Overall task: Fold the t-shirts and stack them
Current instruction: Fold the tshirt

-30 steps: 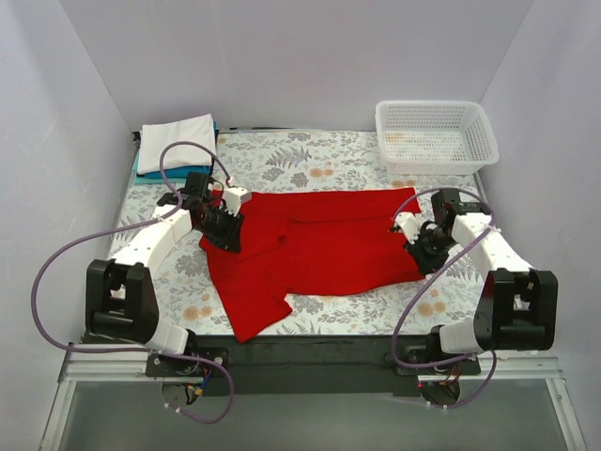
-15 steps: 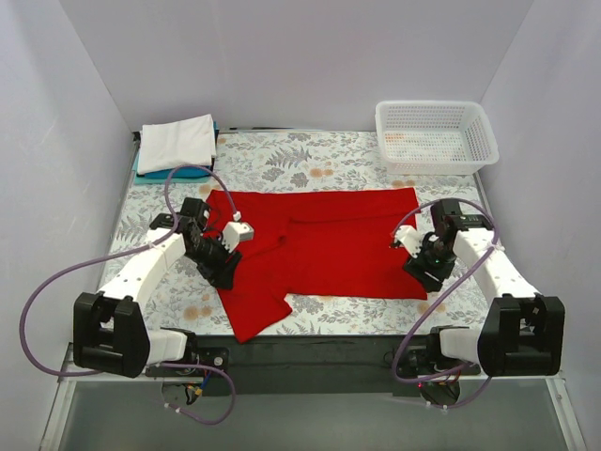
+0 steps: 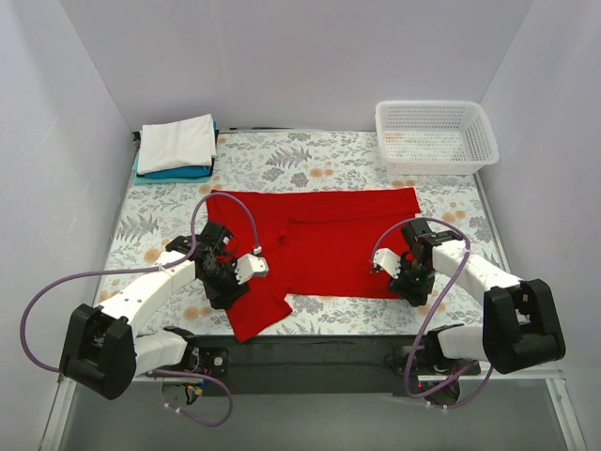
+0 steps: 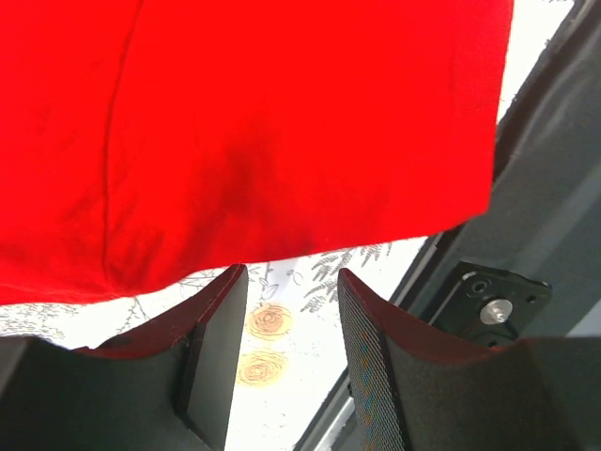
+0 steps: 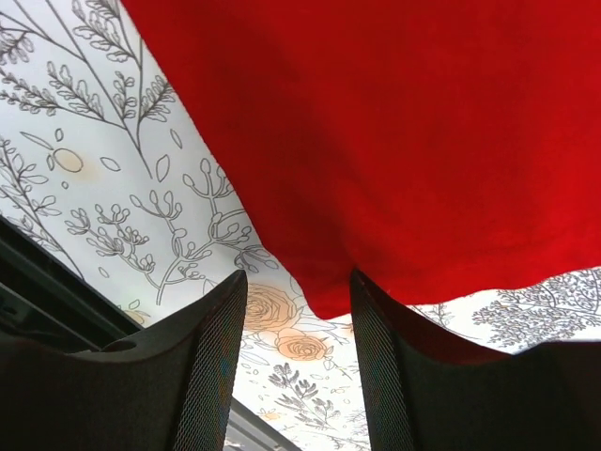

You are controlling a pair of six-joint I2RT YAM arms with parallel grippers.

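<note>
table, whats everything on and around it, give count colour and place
red t-shirt: one, red, spread flat mid-table, a sleeve reaching the near edge
folded white shirt: one, white, far left corner, on top of the stack
folded teal shirt: one, teal, under the white one
basket: one, white mesh, far right corner
table: one, floral grey-and-orange print
left claw: one, black, open at the shirt's near left edge
right claw: one, black, open at the shirt's near right corner
</note>
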